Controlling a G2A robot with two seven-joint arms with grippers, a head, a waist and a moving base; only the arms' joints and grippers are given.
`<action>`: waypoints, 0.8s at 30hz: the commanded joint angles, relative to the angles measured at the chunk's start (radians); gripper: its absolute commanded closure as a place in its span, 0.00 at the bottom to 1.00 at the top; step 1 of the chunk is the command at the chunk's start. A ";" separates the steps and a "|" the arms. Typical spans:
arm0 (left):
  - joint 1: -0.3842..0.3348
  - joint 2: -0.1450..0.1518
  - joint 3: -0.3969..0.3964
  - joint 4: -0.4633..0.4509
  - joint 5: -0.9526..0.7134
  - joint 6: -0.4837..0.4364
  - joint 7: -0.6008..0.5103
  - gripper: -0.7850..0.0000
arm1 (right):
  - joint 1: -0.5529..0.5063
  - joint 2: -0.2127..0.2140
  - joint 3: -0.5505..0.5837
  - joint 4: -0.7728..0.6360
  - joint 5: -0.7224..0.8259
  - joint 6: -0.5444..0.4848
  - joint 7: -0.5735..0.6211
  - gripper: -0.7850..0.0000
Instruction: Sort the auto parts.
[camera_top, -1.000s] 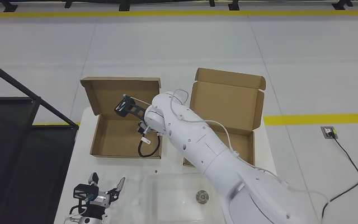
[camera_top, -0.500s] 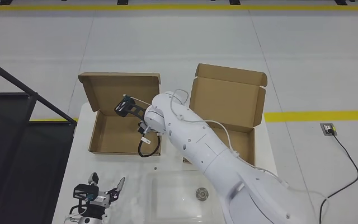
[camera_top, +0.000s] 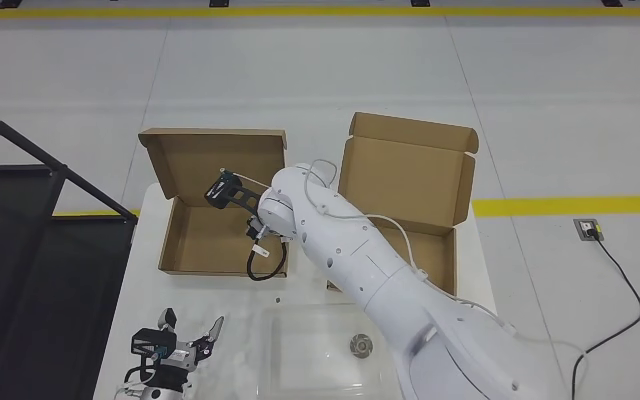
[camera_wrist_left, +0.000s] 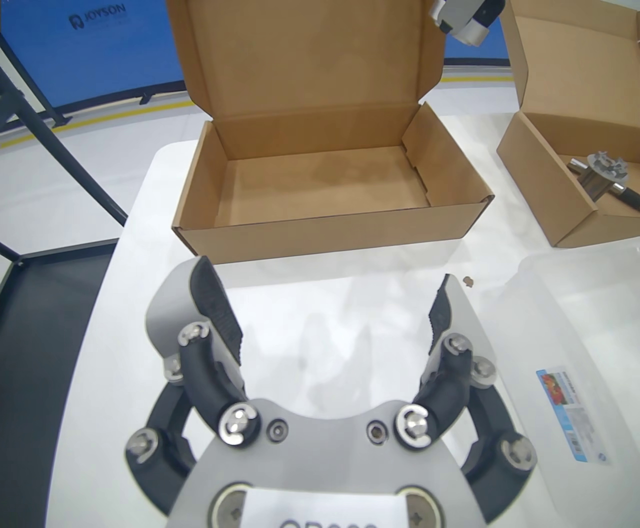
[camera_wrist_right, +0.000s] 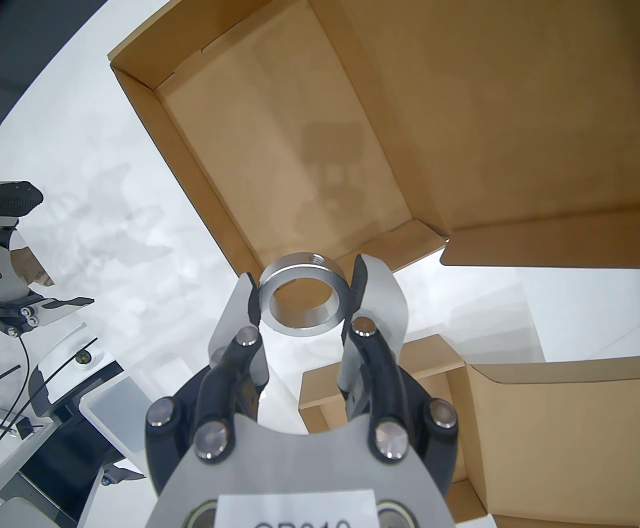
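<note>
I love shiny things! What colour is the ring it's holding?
The ring is silver, clearest in the right wrist view.

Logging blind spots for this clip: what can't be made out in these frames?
Top view: the right arm covers most of the right box floor; contents hidden.
Left wrist view: the metal part in that box is cut off by the picture edge.
Top view: the part in the clear bin is too small to identify.
Top view: the ring held by the right tool is too small to see.
</note>
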 joint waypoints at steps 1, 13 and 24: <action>0.000 0.000 0.000 0.000 0.000 0.000 0.000 0.00 | -0.016 0.000 -0.005 -0.002 -0.015 0.003 -0.006 1.00; -0.001 -0.001 -0.005 0.008 -0.019 0.002 -0.001 0.00 | -0.034 -0.026 0.004 0.088 -0.006 -0.080 -0.076 1.00; -0.006 -0.006 -0.006 0.008 -0.058 0.024 -0.007 0.00 | -0.099 -0.041 0.012 0.166 0.009 -0.030 -0.169 1.00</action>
